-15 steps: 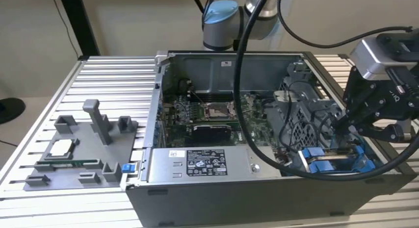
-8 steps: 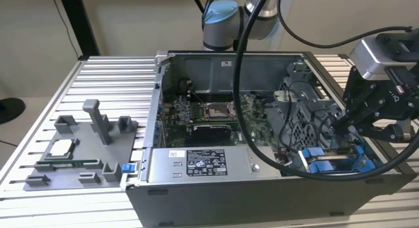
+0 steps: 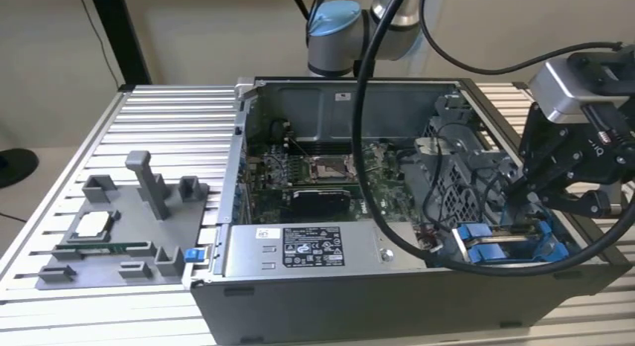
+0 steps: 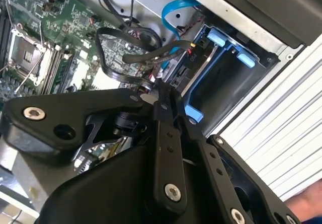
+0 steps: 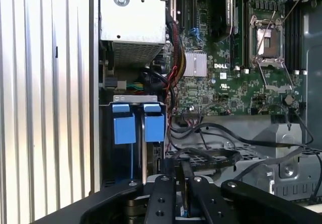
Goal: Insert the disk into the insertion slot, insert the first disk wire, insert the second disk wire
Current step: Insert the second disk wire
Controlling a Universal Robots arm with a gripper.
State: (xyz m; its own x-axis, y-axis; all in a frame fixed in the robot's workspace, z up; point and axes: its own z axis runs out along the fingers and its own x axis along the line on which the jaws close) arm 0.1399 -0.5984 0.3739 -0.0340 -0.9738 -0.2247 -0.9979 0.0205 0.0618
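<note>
Ribbed metal desk [image 3: 149, 111] is carrying the open computer case [image 3: 347, 286]; the end effector [image 3: 524, 191], fingers drawn together on a black wire [image 4: 146, 55], is hanging over the disk [image 5: 133, 128], standing on edge in the insertion slot [image 3: 506, 245].

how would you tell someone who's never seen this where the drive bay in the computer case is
Start at the open computer case on the ribbed metal table. Follow its front edge past the grey labelled power-supply box toward the exterior view's right, to the corner beneath the gripper. The drive bay is the narrow slot there, with bright blue plastic tabs.
</note>
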